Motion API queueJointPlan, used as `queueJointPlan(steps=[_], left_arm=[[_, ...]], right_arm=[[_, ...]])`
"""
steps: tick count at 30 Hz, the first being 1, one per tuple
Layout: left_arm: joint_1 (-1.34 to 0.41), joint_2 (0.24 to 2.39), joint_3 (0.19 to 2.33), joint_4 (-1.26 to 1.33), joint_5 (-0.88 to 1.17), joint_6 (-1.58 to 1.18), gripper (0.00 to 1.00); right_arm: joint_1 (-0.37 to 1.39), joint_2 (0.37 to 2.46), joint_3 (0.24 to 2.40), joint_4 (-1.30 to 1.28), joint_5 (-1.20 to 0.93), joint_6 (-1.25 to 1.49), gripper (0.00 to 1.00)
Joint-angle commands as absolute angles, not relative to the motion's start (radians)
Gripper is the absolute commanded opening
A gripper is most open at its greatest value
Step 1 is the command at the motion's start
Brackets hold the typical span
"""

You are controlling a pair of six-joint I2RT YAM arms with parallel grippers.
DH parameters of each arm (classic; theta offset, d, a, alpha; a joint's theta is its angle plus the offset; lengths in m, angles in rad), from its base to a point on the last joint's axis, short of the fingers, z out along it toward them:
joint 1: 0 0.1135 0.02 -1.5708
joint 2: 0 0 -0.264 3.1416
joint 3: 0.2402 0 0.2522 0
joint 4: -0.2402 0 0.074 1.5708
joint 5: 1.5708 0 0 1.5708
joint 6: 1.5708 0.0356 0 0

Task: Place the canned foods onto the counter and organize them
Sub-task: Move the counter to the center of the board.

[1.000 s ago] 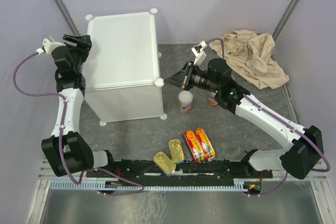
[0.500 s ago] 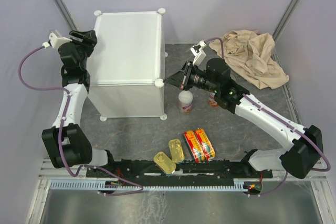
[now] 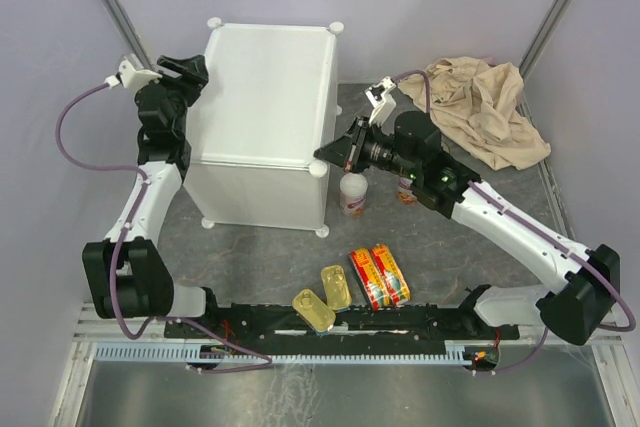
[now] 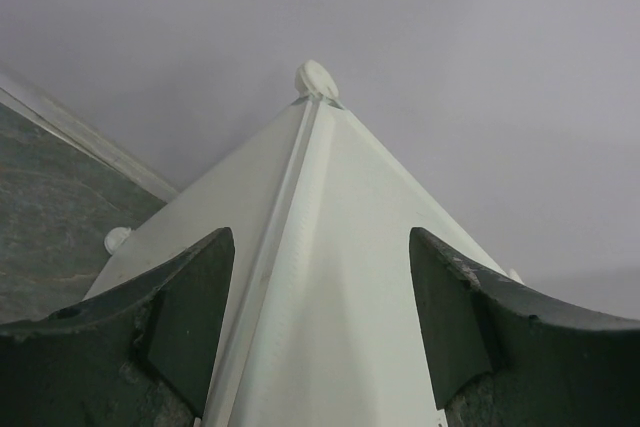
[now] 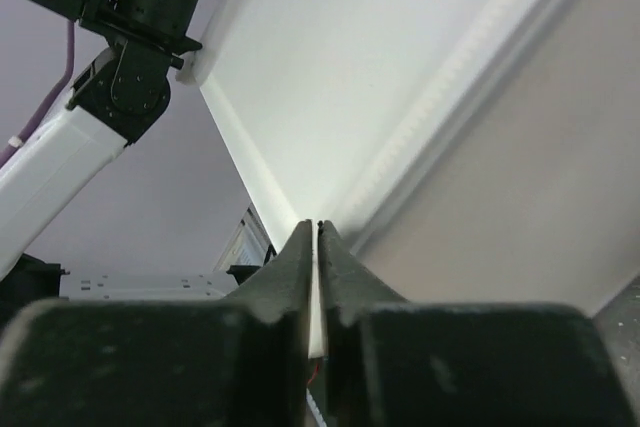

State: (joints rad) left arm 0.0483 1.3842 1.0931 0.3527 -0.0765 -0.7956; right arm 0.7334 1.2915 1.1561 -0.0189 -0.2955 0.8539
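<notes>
Upper middle-left of the overhead view: the counter (image 3: 265, 97), a big white cube with round knobs at its corners, set slightly askew to the frame on the grey table (image 3: 250, 247).

Just below and right of its near right corner: one white-and-red can (image 3: 352, 193), upright on the table. A little further right, a second small red-and-white can (image 3: 405, 189), mostly hidden under the right arm (image 3: 500, 217). Lower down, near the bottom middle: two gold tins (image 3: 325, 299) lying side by side. Just beside them on the right, two red-yellow flat tins (image 3: 380, 277), long sides together. All of these on the table, well below the counter's top.

At the counter's upper left edge in the overhead view: the left gripper (image 4: 320, 237). In its wrist view, dark fingers (image 4: 190, 307) spread wide, one on either side of a counter edge running up to a corner knob (image 4: 315, 79). Whether pads touching the panels: impossible to tell.

At the counter's near right top corner in the overhead view: the right gripper (image 5: 317, 229). In its wrist view, fingertips pressed tight together, tips up against a white ridge of the counter, nothing visibly pinched between them.

Upper right of the overhead view: a crumpled beige cloth (image 3: 485, 107), well apart from the counter.
</notes>
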Motion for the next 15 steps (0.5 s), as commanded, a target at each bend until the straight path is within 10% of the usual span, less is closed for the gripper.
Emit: queueJointPlan(steps=[1, 6, 15], left_arm=[[-0.068, 1.395, 1.003, 0.161, 0.086, -0.873, 0.76], [-0.064, 1.371, 1.002, 0.124, 0.022, -0.868, 0.79], [-0.027, 1.326, 1.025, 0.042, -0.080, -0.874, 0.87]], right_arm=[[0.767, 1.326, 1.193, -0.121, -0.219, 0.775, 0.19], [0.727, 1.298, 1.175, -0.181, -0.134, 0.733, 0.62], [0.690, 1.202, 1.169, -0.298, 0.026, 0.648, 0.76]])
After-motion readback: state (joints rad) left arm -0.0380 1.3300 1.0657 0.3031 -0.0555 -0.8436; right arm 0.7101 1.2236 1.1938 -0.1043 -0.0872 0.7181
